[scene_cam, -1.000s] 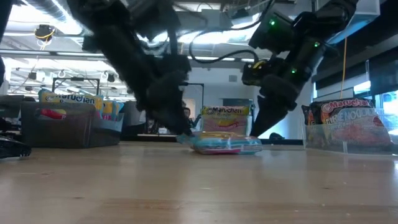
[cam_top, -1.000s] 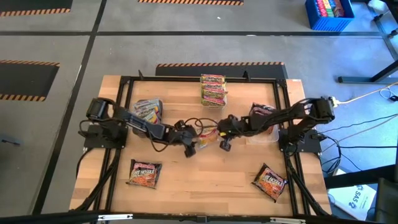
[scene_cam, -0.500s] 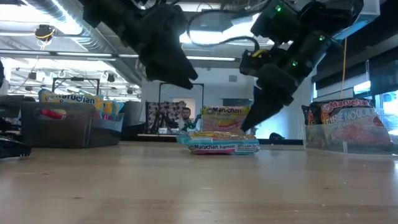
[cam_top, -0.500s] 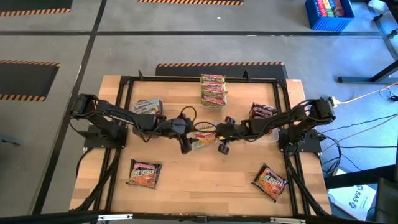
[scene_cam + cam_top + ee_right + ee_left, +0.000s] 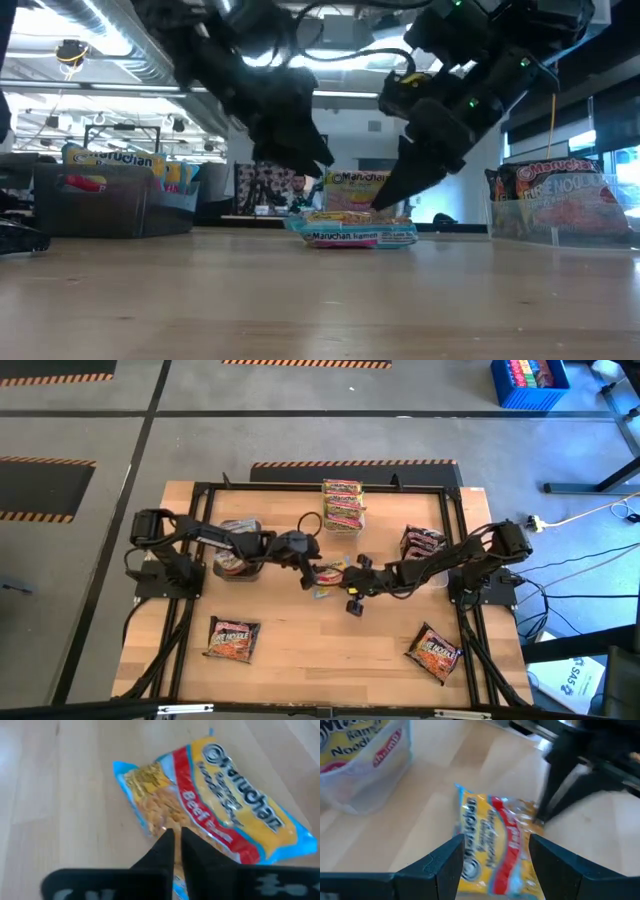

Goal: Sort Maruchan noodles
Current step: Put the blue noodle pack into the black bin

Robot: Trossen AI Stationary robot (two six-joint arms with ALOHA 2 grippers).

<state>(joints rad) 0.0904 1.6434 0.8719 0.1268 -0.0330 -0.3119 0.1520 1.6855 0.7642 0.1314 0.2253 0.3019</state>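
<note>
Maruchan noodles sit around the wooden table (image 5: 330, 650): a dark packet (image 5: 232, 639) front-left, a yellow beef packet (image 5: 210, 822) lying flat mid-table, a stack (image 5: 342, 503) at the far edge. The left gripper (image 5: 492, 862) hovers spread over the beef packet; the right gripper (image 5: 175, 850), fingers pinched together, is just above its edge.

A wooden counter (image 5: 320, 650) carries Maruchan noodles: a yellow beef packet (image 5: 330, 573) at centre, two dark packets (image 5: 232, 639) (image 5: 434, 652) near the front, a stack (image 5: 343, 503) behind.
</note>
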